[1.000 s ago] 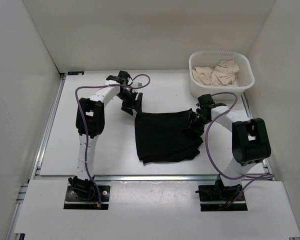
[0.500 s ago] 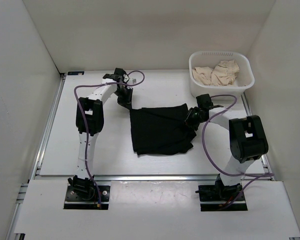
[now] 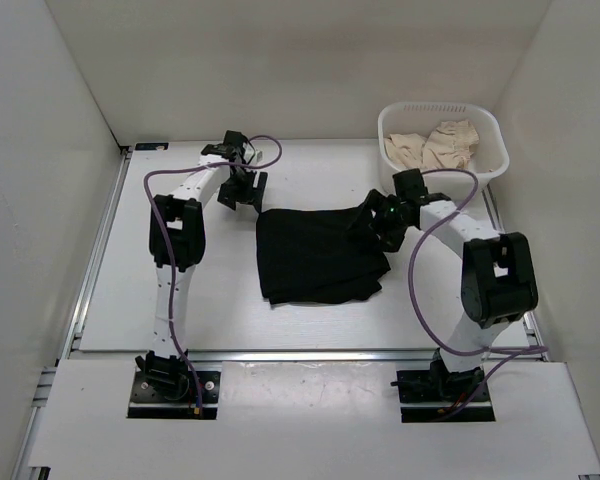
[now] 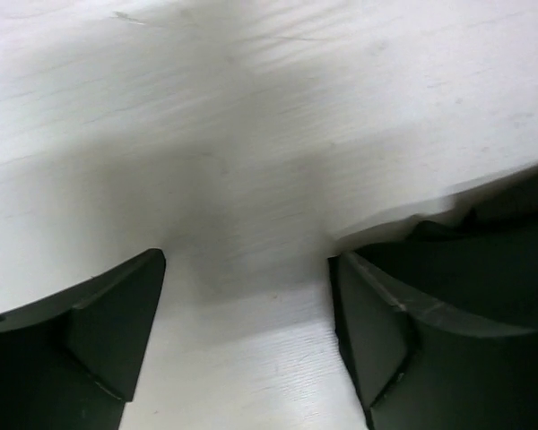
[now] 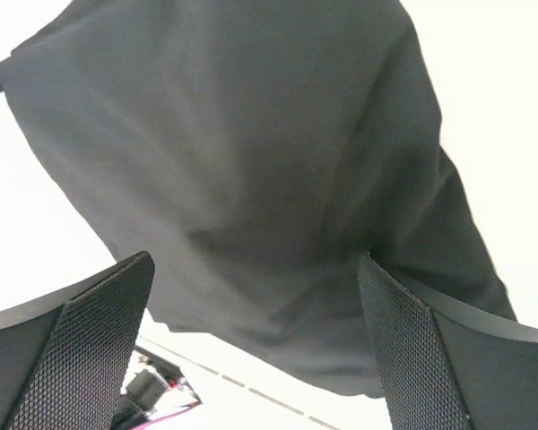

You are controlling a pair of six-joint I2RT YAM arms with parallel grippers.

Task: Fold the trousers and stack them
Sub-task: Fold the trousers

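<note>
The black trousers (image 3: 315, 255) lie folded into a rough rectangle in the middle of the table. My left gripper (image 3: 242, 190) hovers just off their far left corner, open, with only white table between its fingers (image 4: 117, 313). In the left wrist view a strip of the black trousers (image 4: 511, 215) shows at the right edge, and the left gripper (image 4: 247, 269) holds nothing. My right gripper (image 3: 375, 222) is over the trousers' far right corner. In the right wrist view it (image 5: 255, 269) stands wide open above the trousers (image 5: 251, 134), gripping nothing.
A white basket (image 3: 440, 107) with beige cloth pieces (image 3: 435, 145) stands at the back right, close behind the right arm. White walls enclose the table on three sides. Metal rails run along the table's left and front edges.
The trousers slid left and slightly back. Both grippers opened and let go of the far corners; the left backed away toward the rear, and the right rose above its corner.
</note>
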